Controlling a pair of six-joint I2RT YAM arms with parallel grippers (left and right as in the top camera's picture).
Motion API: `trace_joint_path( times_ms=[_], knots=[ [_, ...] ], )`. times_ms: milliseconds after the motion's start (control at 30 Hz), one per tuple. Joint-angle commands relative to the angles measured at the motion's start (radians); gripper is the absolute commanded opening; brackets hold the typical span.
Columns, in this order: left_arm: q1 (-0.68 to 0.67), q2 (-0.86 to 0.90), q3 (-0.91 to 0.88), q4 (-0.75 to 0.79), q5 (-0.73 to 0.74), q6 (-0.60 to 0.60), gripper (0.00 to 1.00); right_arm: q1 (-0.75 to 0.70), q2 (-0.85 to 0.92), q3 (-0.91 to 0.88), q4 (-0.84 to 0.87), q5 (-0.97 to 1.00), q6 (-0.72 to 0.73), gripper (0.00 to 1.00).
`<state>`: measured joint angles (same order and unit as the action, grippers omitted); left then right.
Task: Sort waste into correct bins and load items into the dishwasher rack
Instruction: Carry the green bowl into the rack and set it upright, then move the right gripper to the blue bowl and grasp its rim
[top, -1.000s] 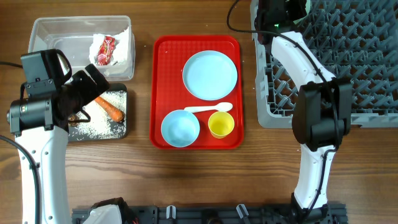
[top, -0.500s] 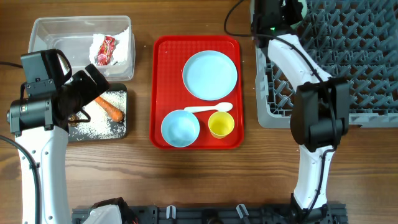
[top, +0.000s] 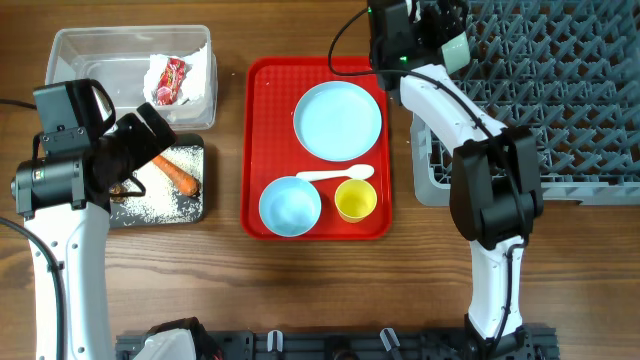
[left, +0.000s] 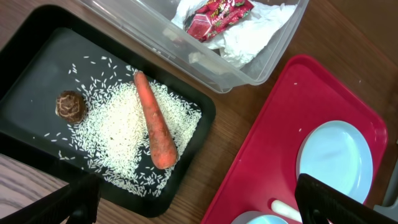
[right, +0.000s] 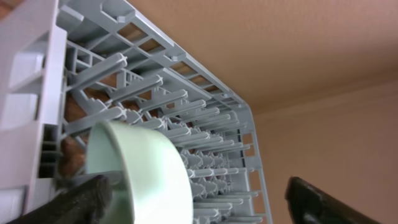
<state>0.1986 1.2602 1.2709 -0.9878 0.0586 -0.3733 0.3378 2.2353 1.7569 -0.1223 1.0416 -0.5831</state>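
My right gripper (top: 445, 25) is open at the far left corner of the grey dishwasher rack (top: 560, 100). A pale bowl (right: 143, 174) lies on its side among the pegs, close to one fingertip. On the red tray sit a blue plate (top: 338, 120), a second bowl (top: 290, 206), a yellow cup (top: 355, 200) and a white spoon (top: 335, 175). My left gripper (left: 202, 208) hangs open over the black tray (left: 31, 68), which holds a carrot (left: 155, 121), rice (left: 118, 134) and a brown lump (left: 69, 106). The clear tub (top: 100, 55) holds tissue (left: 249, 37) and a red wrapper (left: 214, 12).
The flat red tray (top: 262, 150) lies between the bins on the left and the rack on the right. Bare wooden table (top: 300, 290) stretches along the front. Both arm bases stand at the near edge.
The right gripper has opened and let go of the bowl, which now rests in the rack's corner; its wrist swung left. The left arm has not moved.
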Motion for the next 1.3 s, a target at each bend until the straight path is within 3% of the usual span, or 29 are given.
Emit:
trace_joint_path(
  times_ms=[0,200,467,600,700,833,967,1133,1267],
  knots=[
    [0.0,0.003,0.008,0.002,0.012,-0.009,1.0,0.003,0.018,-0.005,0.003,0.04,0.003,1.0],
    [0.0,0.003,0.008,0.002,0.012,-0.009,1.0,0.003,0.018,-0.003,0.09,0.098,-0.067,1.0],
    [0.0,0.003,0.008,0.002,0.012,-0.009,1.0,0.01,0.016,-0.002,0.77,0.16,-0.447,1.0],
    [0.0,0.003,0.008,0.002,0.012,-0.009,1.0,0.035,0.016,-0.002,0.863,0.136,-0.455,1.0],
    [0.0,0.003,0.008,0.002,0.012,-0.009,1.0,0.065,0.016,-0.002,0.786,0.078,-0.367,1.0],
    [0.0,0.003,0.008,0.002,0.012,-0.009,1.0,0.119,0.016,-0.002,0.563,-0.116,-0.218,1.0],
    [0.0,0.003,0.008,0.002,0.012,-0.009,1.0,0.187,0.01,-0.002,0.315,-0.347,0.024,1.0],
    [0.0,0.003,0.008,0.002,0.012,-0.009,1.0,0.263,-0.066,-0.002,0.092,-0.484,0.309,1.0],
    [0.0,0.003,0.008,0.002,0.012,-0.009,1.0,0.295,-0.187,-0.002,-0.2,-0.837,0.527,1.0]
  ],
)
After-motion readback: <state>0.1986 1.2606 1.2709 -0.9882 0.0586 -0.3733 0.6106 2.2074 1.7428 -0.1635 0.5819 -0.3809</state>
